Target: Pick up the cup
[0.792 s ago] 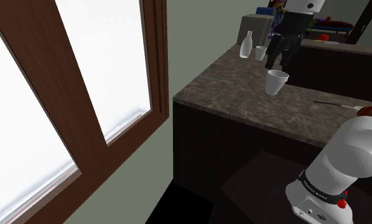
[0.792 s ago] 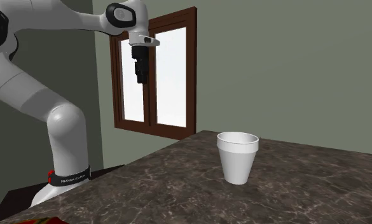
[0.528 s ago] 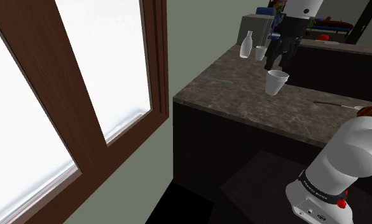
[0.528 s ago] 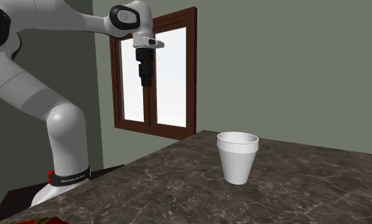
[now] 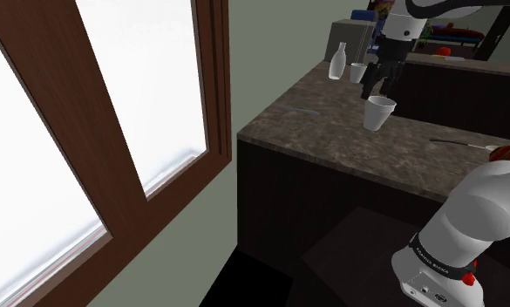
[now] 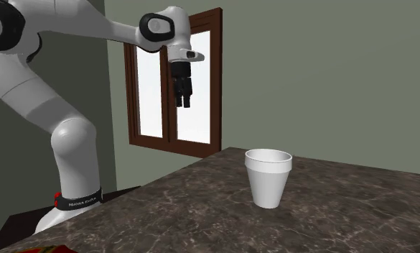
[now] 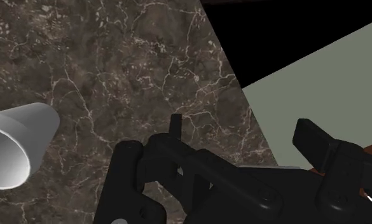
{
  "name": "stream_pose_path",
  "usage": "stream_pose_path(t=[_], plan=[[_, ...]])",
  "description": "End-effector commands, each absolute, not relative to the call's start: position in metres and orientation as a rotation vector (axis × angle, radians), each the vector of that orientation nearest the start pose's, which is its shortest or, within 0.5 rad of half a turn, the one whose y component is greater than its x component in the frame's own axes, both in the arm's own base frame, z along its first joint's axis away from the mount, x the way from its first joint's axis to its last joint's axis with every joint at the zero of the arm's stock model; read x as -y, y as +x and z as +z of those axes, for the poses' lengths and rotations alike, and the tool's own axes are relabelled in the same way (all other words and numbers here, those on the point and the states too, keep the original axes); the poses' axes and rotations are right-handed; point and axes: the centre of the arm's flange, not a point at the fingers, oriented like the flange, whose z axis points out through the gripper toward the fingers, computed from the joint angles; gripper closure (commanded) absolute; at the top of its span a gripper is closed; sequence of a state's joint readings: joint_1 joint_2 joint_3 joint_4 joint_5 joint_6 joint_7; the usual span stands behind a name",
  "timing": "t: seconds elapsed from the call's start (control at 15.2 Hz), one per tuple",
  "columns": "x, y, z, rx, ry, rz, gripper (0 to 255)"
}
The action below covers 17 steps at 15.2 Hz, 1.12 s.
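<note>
Dark marbled countertop (image 6: 187, 208) carries the white cup (image 6: 268, 178), four o'clock from my gripper (image 6: 184, 103) in the second exterior view, fingers wide apart, empty.

1. Shoulder view is looking down across the counter (image 5: 331, 131) from beside the stand (image 5: 349, 253).
2. Second exterior view is sitting low, near the cup (image 6: 268, 177) — facing the window (image 6: 194, 93).
3. Wrist view is looking down closely; all are sharing the cup.

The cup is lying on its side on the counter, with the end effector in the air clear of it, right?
No. The cup stands upright on the counter, as the second exterior view shows; the end effector is clear of it.
</note>
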<state>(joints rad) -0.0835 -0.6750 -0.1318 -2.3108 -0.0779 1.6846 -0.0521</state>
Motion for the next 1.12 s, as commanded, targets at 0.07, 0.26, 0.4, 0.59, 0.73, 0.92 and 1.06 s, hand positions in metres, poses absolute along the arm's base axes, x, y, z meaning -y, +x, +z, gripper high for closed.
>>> stream_pose_path(t=[0.07, 0.26, 0.4, 0.59, 0.73, 0.92, 1.06], plan=[[0.124, 0.351, 0.565, -0.22, -3.15, -0.073, 0], [0.156, 0.365, 0.55, -0.239, -3.163, -0.074, 0], [0.177, 0.373, 0.541, -0.251, -3.172, -0.074, 0], [0.21, 0.386, 0.527, -0.27, -3.186, -0.075, 0], [0.232, 0.394, 0.518, -0.283, -3.195, -0.076, 0], [0.265, 0.406, 0.505, -0.302, -3.208, -0.077, 0], [0.287, 0.414, 0.497, -0.315, -3.217, -0.077, 0]])
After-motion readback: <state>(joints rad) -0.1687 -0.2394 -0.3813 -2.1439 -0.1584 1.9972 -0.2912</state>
